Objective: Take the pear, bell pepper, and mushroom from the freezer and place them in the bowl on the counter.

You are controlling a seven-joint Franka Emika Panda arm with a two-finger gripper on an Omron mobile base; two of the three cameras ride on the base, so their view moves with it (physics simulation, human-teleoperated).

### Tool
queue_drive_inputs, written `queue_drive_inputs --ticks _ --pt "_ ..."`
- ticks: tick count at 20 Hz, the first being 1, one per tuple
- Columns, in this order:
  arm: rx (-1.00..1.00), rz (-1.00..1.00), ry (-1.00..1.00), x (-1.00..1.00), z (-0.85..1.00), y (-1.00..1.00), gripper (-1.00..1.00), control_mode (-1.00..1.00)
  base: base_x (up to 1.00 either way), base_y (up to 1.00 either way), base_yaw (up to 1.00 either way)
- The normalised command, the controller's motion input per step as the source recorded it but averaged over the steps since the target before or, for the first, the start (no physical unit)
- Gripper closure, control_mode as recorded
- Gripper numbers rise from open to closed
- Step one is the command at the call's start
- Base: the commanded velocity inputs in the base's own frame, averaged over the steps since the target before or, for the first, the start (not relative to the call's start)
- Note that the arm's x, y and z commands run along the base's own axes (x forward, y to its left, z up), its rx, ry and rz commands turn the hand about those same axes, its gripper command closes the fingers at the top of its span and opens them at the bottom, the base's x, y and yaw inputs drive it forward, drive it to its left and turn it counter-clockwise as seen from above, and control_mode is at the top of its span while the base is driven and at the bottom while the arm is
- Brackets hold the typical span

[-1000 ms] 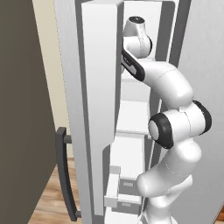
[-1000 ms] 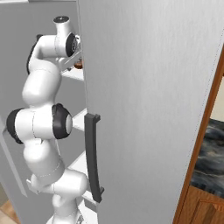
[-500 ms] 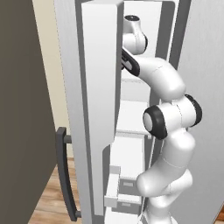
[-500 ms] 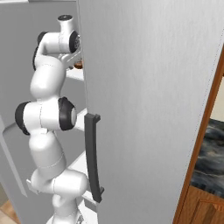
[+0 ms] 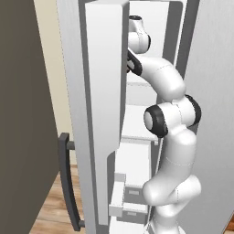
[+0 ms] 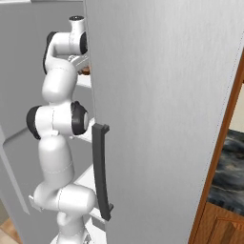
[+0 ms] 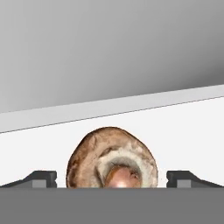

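A brown mushroom lies on a white shelf of the freezer, cap edge up and pale stem facing me. My gripper is open, with one finger on each side of the mushroom and a gap on both sides. In the right base view a small brown spot, the mushroom, shows on the upper shelf beside my wrist. My arm reaches up into the open freezer. The pear, the bell pepper and the bowl are out of view.
The open freezer door with its dark handle stands left of my arm. The wide grey fridge door is shut on the right. Past it are the dark marbled counter and a wooden cabinet. White drawers sit low.
My elbow has swung in toward the freezer and the hand has gone further in over the upper shelf. The jaws have stayed open.
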Motion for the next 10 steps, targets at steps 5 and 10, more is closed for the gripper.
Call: queue_drive_inputs --ticks 5,10 --pt "0.00 0.02 0.09 0.11 -0.19 0.00 -1.00 -1.00 0.00 0.00 0.00" --pt "0.00 0.02 0.09 0.12 -0.23 0.01 -1.00 -1.00 0.00 0.00 0.00"
